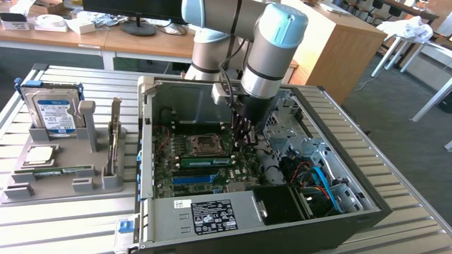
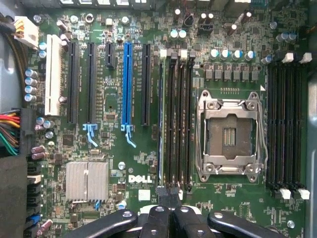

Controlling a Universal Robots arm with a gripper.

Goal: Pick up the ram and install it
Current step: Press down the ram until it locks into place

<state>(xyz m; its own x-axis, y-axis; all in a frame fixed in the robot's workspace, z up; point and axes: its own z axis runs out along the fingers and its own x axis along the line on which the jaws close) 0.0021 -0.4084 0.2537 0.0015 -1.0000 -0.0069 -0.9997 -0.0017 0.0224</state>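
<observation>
Gripper (image 1: pixel 247 138) pinched shut on nothing, hanging inside the open computer case (image 1: pixel 339 159) low over the motherboard (image 2: pixel 111 106), fingertips (image 2: pixel 163 194) at one end of the memory slots. Ram (image 1: pixel 207 161) stands on edge in a slot beside the empty CPU socket (image 1: pixel 205 143), just off the fingertips toward the exterior view's left; contact between them cannot be made out.

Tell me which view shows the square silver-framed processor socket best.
The wrist view: the square silver-framed processor socket is seen straight on, whole and empty. The exterior view shows it slanted, beside the arm.
</observation>
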